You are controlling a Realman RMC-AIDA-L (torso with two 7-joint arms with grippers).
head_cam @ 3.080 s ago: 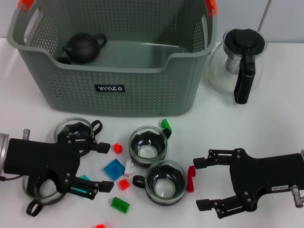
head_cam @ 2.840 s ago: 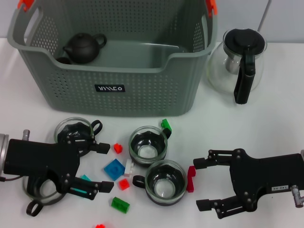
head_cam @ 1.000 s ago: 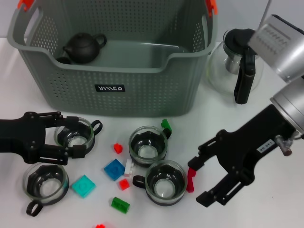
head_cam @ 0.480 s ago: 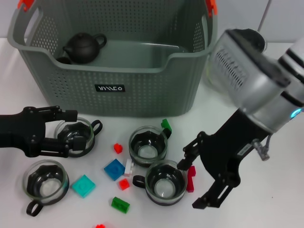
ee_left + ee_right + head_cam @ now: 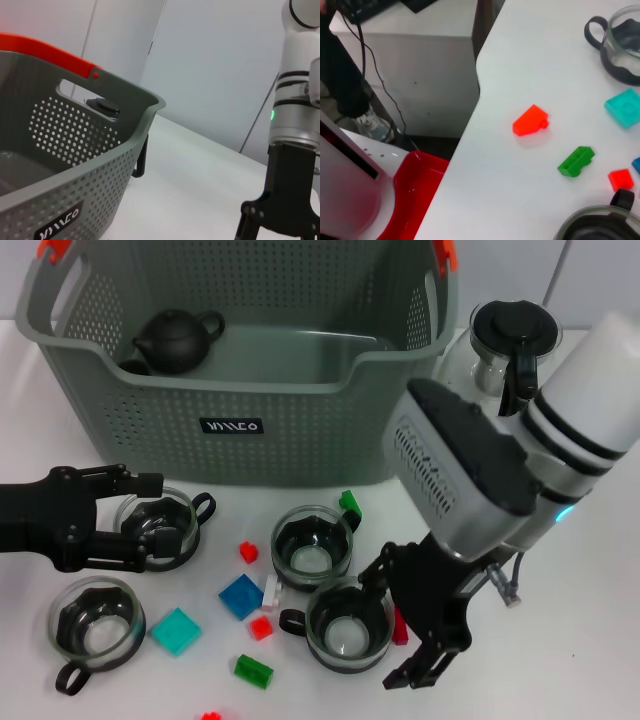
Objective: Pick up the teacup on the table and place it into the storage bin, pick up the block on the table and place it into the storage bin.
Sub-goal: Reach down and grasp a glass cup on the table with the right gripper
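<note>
Left claw (image 5: 140,522) spread open above a teacup (image 5: 158,525) beside the storage bin (image 5: 240,370); right claw (image 5: 400,625) open over another cup (image 5: 345,625) near the counter's front edge

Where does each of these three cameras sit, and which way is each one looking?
Head view: sits high on the robot and looks down at the table, the storage bin, the glass teacups and blocks; both arms show, the left gripper above a teacup and the right gripper by another.
Left wrist view: on the left arm, looks sideways past the storage bin toward the right arm.
Right wrist view: on the right arm, looks down at the table edge and the green block; part of the robot's body shows.
Shared: head and left wrist views both show the storage bin.
</note>
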